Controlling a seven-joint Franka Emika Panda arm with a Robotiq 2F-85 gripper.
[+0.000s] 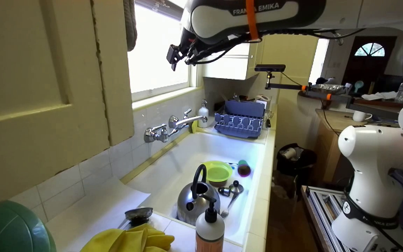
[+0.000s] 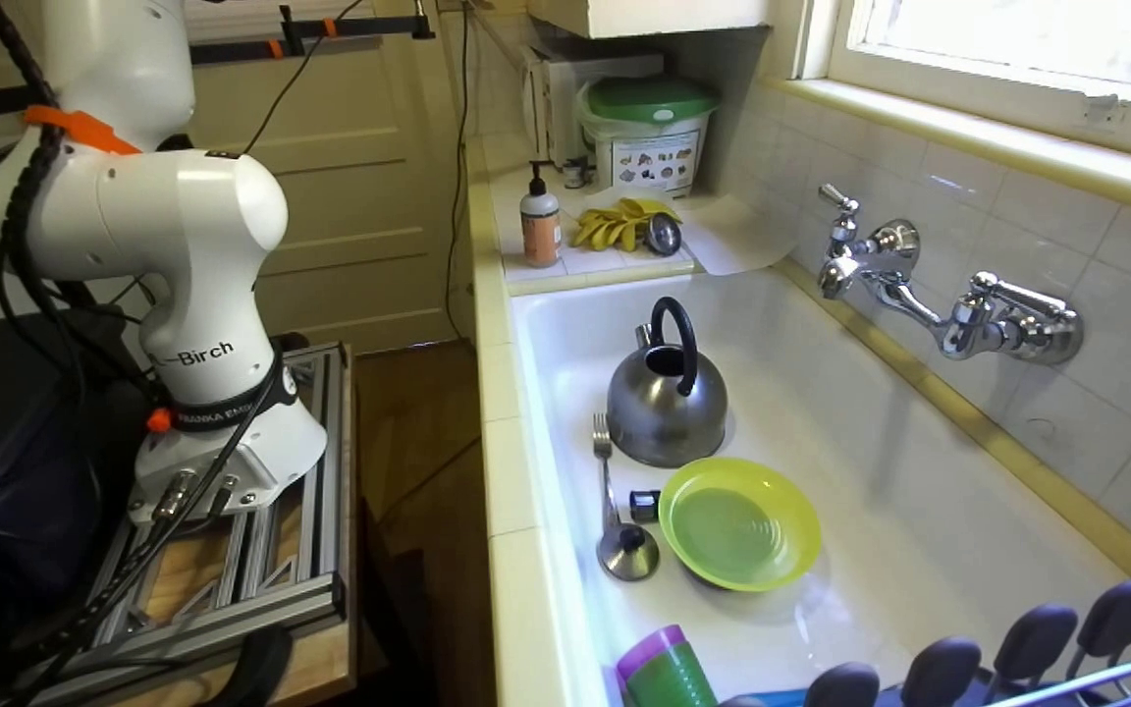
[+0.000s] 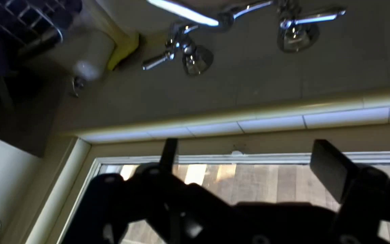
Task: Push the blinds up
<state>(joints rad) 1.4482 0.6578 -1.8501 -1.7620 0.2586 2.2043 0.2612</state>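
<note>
The blinds (image 1: 168,9) show in an exterior view only as a grey, backlit band across the top of the bright window, cut off by the frame and partly hidden by the arm. Single slats cannot be made out. They are out of view in the wrist view. My gripper (image 1: 174,58) is in front of the window, below that band and apart from it. In the wrist view, the gripper (image 3: 244,149) has its two black fingers wide apart with nothing between them. Window glass and the lower window frame (image 3: 276,158) show behind the fingers.
A cream cabinet door (image 1: 40,70) stands beside the window, with a dark grey cloth (image 1: 130,24) at its edge. Below are the sill (image 1: 168,98), the faucet (image 1: 187,120) and a sink (image 2: 880,432) holding a kettle (image 2: 669,407) and a yellow-green bowl (image 2: 742,525). A dish rack (image 1: 240,120) stands behind.
</note>
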